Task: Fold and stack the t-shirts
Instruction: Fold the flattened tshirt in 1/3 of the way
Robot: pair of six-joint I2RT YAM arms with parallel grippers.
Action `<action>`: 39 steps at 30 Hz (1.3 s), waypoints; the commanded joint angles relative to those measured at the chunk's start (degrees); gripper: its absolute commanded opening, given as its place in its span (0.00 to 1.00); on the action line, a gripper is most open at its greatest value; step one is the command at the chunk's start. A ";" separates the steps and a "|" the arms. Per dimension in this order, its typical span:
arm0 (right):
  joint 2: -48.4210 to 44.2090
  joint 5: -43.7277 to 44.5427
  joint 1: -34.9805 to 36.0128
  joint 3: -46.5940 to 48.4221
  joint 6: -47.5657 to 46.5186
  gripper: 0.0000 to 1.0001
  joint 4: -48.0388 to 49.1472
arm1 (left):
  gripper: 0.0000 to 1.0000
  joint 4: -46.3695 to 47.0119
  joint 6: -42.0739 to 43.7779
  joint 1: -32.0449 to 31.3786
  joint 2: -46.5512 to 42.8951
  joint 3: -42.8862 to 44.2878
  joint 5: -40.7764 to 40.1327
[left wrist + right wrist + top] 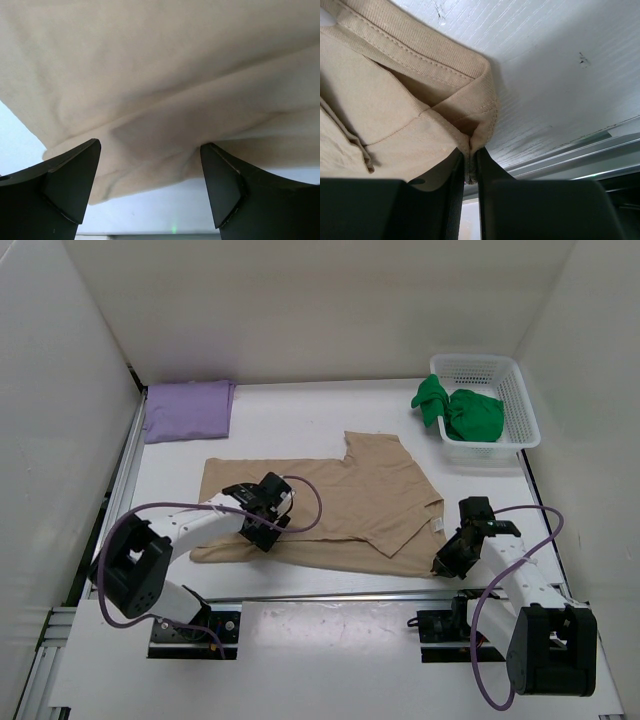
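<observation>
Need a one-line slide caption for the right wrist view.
Right tool pinched shut on a stitched corner of the tan cloth t-shirt, white table beyond.

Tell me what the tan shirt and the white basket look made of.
Tan shirt: soft knit cloth, probably cotton jersey, matte. The right wrist view shows stitched hems and limp folds. White basket: rigid plastic by the look, smooth with a slight sheen, and moulded open-mesh walls that hold their shape.

Tan shirt [350, 505]: you'll find it spread mid-surface [300, 420], near edge rumpled, near-right corner doubled over.
Purple shirt [188, 410]: folded flat at your far left.
Green shirt [462, 412]: bunched in the basket [520, 405], far right.
</observation>
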 commanded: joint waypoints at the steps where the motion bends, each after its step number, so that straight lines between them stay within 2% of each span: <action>1: -0.46 0.09 -0.07 -0.29 -0.38 0.15 0.03 | 0.92 -9.17 -0.05 -0.59 -3.48 6.11 7.96; 3: -0.46 2.36 -0.07 -0.29 0.23 0.14 0.03 | 0.93 -12.55 -0.05 -0.59 -4.01 8.76 14.02; 5: -0.46 4.91 -0.07 0.49 1.11 0.13 -0.49 | 0.94 -12.56 -0.05 0.98 -2.79 11.40 14.67; 8: -0.46 8.51 -0.59 2.34 0.59 0.13 -1.10 | 0.93 -10.81 -0.05 4.14 1.60 12.55 11.52; 11: 1.82 7.22 -1.30 3.49 -0.91 0.13 -1.11 | 0.92 -10.10 -0.05 4.77 4.16 11.50 8.88; 19: 2.97 6.68 -1.30 3.57 -0.91 0.13 -0.49 | 0.92 -8.09 -0.05 -1.29 3.55 6.14 6.50; 24: 2.44 6.68 -1.30 3.05 -1.44 0.13 -0.49 | 0.92 -4.58 -0.05 -1.29 3.55 3.42 3.34; 31: 2.44 6.68 -1.30 3.05 -1.44 0.13 -0.49 | 0.90 -3.77 -0.05 -0.24 5.39 5.87 1.14; 39: 2.44 6.68 -1.30 2.52 -1.44 0.13 -0.49 | 0.90 -9.83 -0.05 0.99 2.14 8.60 9.82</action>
